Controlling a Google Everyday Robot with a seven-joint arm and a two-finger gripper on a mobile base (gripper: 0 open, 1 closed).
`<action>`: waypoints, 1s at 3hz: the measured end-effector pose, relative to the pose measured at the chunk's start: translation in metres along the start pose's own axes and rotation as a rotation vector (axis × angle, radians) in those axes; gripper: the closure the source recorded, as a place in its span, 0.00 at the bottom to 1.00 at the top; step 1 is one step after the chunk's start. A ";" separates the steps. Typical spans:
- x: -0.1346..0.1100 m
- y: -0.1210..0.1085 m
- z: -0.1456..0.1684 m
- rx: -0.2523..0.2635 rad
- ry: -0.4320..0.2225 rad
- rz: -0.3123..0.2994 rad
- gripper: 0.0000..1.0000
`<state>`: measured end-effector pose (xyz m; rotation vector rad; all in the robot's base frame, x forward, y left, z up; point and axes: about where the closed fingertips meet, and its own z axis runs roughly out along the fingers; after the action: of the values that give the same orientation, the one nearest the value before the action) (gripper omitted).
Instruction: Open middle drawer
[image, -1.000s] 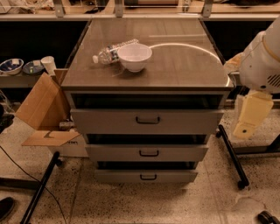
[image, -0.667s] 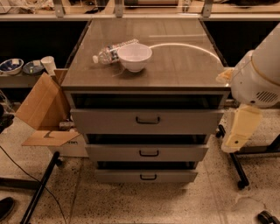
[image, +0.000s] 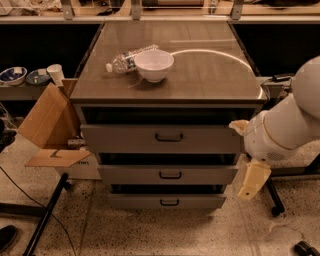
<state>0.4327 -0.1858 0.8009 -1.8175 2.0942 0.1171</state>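
The robot's arm has come down. A moment ago the gripper (image: 254, 180) hung higher up at the right edge of the picture, about level with the cabinet top (image: 210, 80). Now it sits lower and a bit more to the left, in the lower right of the picture. It is just beside the right end of the middle drawer (image: 205, 175) and about level with it. It does not touch the drawer. The gripper is open.

Nothing else has moved. The white bowl (image: 154, 65) and the plastic bottle (image: 131, 57) lie in the same spot on top, touching each other. The cardboard box (image: 47, 125) leans at the left as before.

I think this means the arm is getting ready to reach in. The pull has not started. The gripper must next go left to the handle (image: 170, 175), which is well apart from it.

The middle drawer is in the lower middle of the picture, between the big top drawer (image: 125, 139) and the slim bottom drawer (image: 135, 201). It has a flat grey front. Its small black bar handle sits in the middle of that front. It looks shut, lined up with the other two.
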 end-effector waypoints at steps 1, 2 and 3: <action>0.011 0.003 0.054 -0.007 -0.030 0.011 0.00; 0.020 0.004 0.105 -0.021 -0.056 0.023 0.00; 0.025 0.006 0.150 -0.017 -0.089 0.023 0.00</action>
<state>0.4572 -0.1634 0.6523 -1.7648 2.0593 0.2180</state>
